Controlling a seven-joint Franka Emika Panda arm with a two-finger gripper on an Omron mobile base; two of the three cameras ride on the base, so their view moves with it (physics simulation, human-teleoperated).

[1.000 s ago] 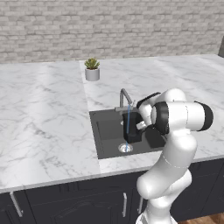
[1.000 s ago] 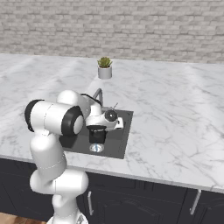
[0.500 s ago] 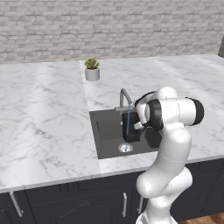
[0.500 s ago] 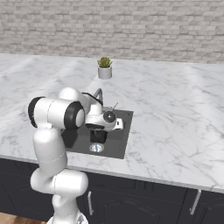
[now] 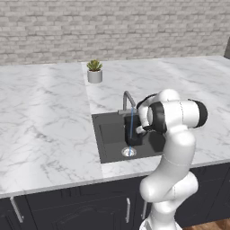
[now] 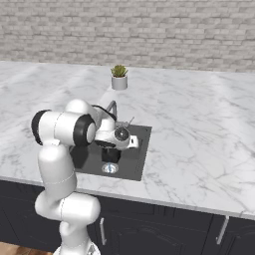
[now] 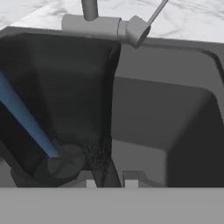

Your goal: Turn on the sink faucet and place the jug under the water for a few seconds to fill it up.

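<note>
Water [image 5: 131, 129] runs in a thin blue stream from the grey gooseneck faucet [image 5: 128, 100] down to the drain [image 5: 129, 152] of the dark sink [image 5: 107, 134]. The black jug [image 5: 134, 134] hangs upright inside the basin, right at the stream. My gripper [image 7: 110, 181] is shut on the jug's side wall [image 7: 105, 131]. In the hand view the stream [image 7: 27, 119] slants down past the dark jug, and the faucet base [image 7: 91, 24] with its lever [image 7: 154, 17] sits above. From the right base view the jug [image 6: 110, 155] hangs below my hand, above the drain [image 6: 109, 168].
A white pot with a green plant [image 5: 95, 75] stands on the marble counter behind the sink, also seen from the right [image 6: 119, 82]. Marble counter spreads to both sides, with a brick wall at the back and dark cabinets below the front edge.
My arm's elbow has shifted slightly toward the sink. The jug stays in the basin at the running stream, still gripped.
</note>
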